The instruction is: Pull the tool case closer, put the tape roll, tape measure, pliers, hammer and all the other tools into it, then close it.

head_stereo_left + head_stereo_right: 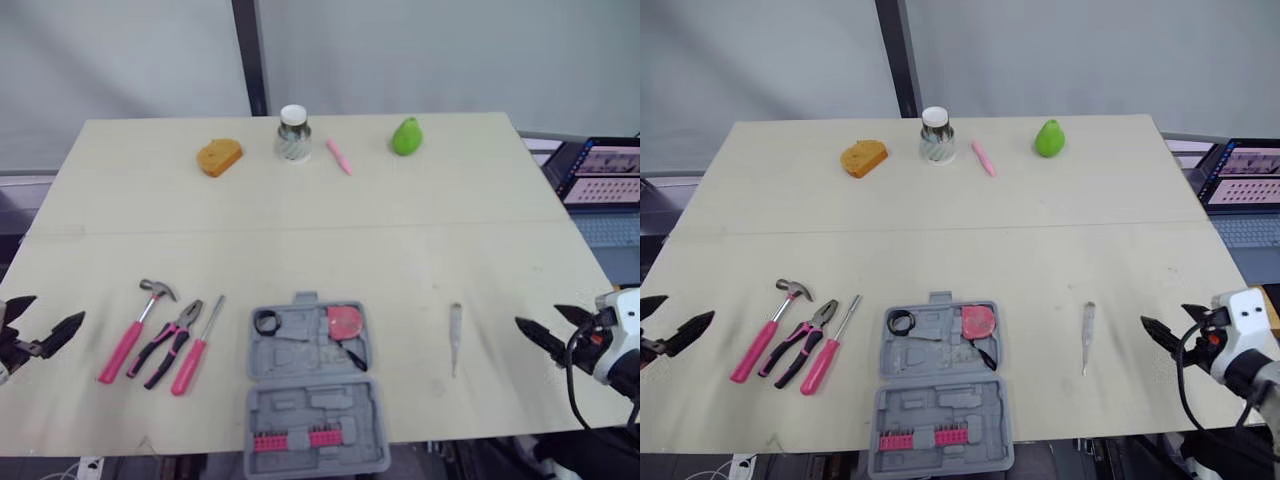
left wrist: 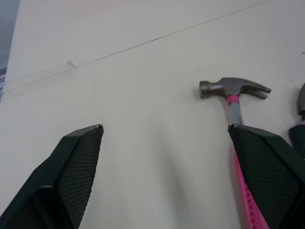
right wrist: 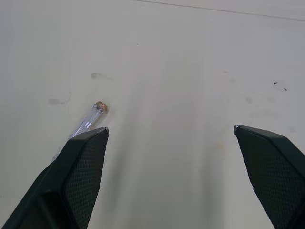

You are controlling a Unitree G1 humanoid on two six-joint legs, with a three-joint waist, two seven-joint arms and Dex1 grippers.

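Lying open at the near edge of the table (image 1: pixel 400 260), centre, is the case (image 1: pixel 315 400): grey, both halves flat. Its near half holds a pink bit strip (image 1: pixel 293 440). Its far half holds the black tape roll (image 1: pixel 266 322) in the left corner and the pink tape measure (image 1: pixel 345 321) in the right corner. A small black item sits just nearer than the tape measure; can't tell what it is.

The left gripper (image 1: pixel 55 310) hovers over the table's near left edge, jaws wide apart, nothing between them. In the left wrist view the hammer's handle passes behind one of its fingers (image 2: pixel 76 167). The right gripper (image 1: pixel 540 316) hovers over the near right edge, jaws also spread and empty.

Left of the case, apart from it, three tools lie side by side: hammer (image 1: pixel 135 330) leftmost, pliers (image 1: pixel 172 342) in the middle, screwdriver (image 1: pixel 197 350) nearest the case. Pink handles point near, heads point far. Pliers and screwdriver handles lie very close; can't tell if they touch.

Right of the case, well apart from it, a clear tester (image 1: pixel 455 335) lies alone, between case and right gripper.

Along the far edge, left to right: orange block (image 1: pixel 219 157), jar (image 1: pixel 293 133), pink pen (image 1: pixel 339 157), green pear (image 1: pixel 406 137). A laptop (image 1: pixel 605 175) sits beyond the table's right side, screen lit.
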